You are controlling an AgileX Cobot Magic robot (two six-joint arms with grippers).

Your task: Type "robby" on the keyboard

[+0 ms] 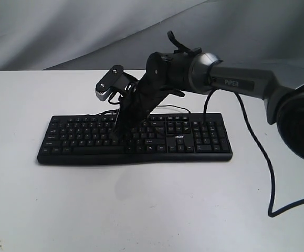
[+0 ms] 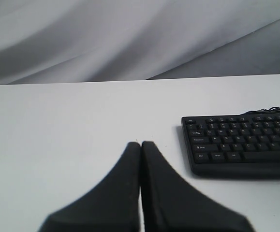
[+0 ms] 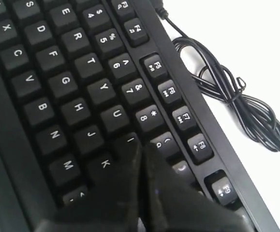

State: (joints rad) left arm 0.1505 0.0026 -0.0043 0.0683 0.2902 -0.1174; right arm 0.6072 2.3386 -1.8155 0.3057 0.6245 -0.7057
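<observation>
The black keyboard (image 1: 194,137) lies across the middle of the white table (image 1: 141,210), with its thin cable (image 3: 227,92) bunched behind it. My right gripper (image 1: 117,135) reaches across from the right and points steeply down onto the letter keys. In the right wrist view the right gripper (image 3: 142,145) is shut, its tips just past the I key (image 3: 129,139), between it and the 9 key (image 3: 160,143); the O key is hidden under the fingers. My left gripper (image 2: 140,143) is shut and empty, over bare table off the keyboard's (image 2: 241,145) Ctrl end.
The right arm's black cable (image 1: 270,173) trails over the table at the right. A grey cloth backdrop (image 1: 62,31) hangs behind the table. The left arm does not show in the exterior view.
</observation>
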